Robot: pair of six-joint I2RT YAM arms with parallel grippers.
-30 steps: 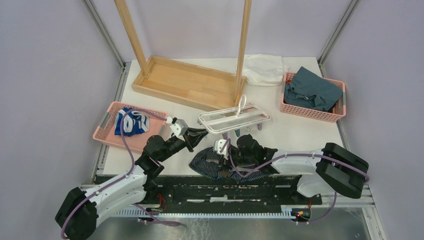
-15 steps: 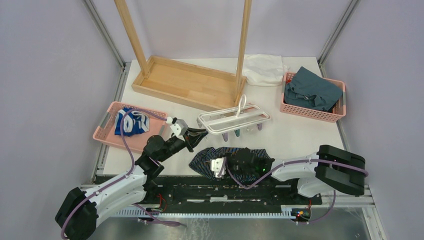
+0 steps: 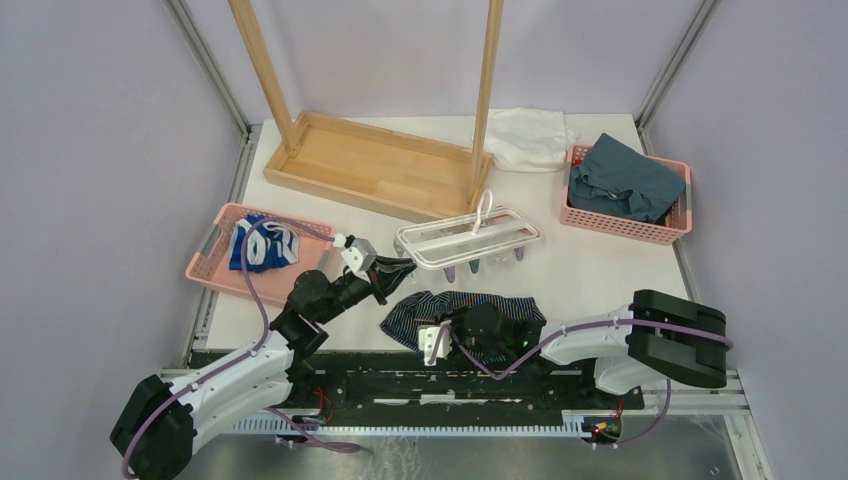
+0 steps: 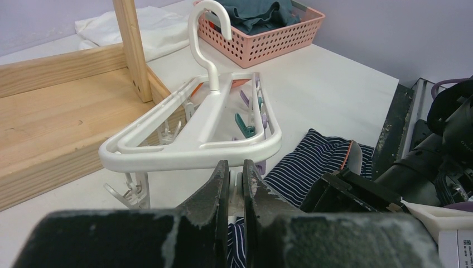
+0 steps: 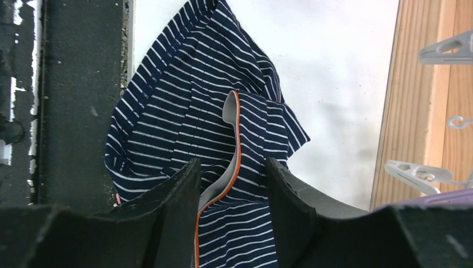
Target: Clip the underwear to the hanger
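- underwear (image 3: 408, 318): navy with thin white pinstripes, crumpled in a heap on the table at the near edge. An orange-trimmed band is folded up, showing its gray inner side.
- hanger (image 3: 468, 238): white rectangular frame held up by the left gripper just beyond the underwear, hook pointing up. Purple, teal, orange and clear clips sit underneath.

Top view: high on the near side, looking down on the counter (image 3: 600, 270). Left wrist: low, close, facing the hanger (image 4: 189, 153). Right wrist: close over the underwear (image 5: 184, 95), which all views share
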